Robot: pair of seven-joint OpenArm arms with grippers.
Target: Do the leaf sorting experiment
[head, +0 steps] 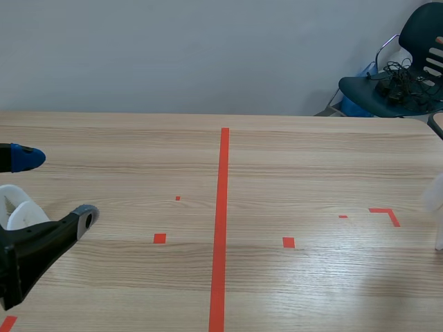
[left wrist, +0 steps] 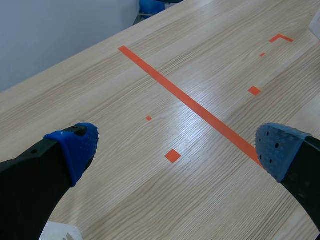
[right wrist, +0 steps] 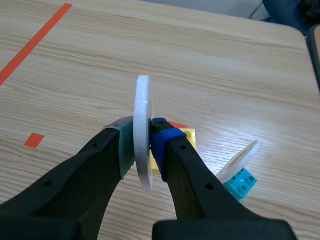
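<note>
The white disc (right wrist: 143, 107) stood edge-on in the right wrist view, clamped between the right gripper (right wrist: 142, 145)'s fingers (right wrist: 162, 137), well apart from the tape line (right wrist: 35, 40); it wanted, I judged, a level carry and a gentle set-down on the tabletop (right wrist: 225, 60). In the left wrist view the left gripper (left wrist: 175, 147)'s fingers gaped wide and empty, that line ahead of them. The scene view showed this gripper well left of the line.

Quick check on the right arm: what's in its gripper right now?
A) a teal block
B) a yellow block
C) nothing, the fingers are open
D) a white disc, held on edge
D: in the right wrist view the right gripper is shut on a white disc that stands on edge between its pads. The yellow block and the teal block sit ungripped just past the fingers.
</note>
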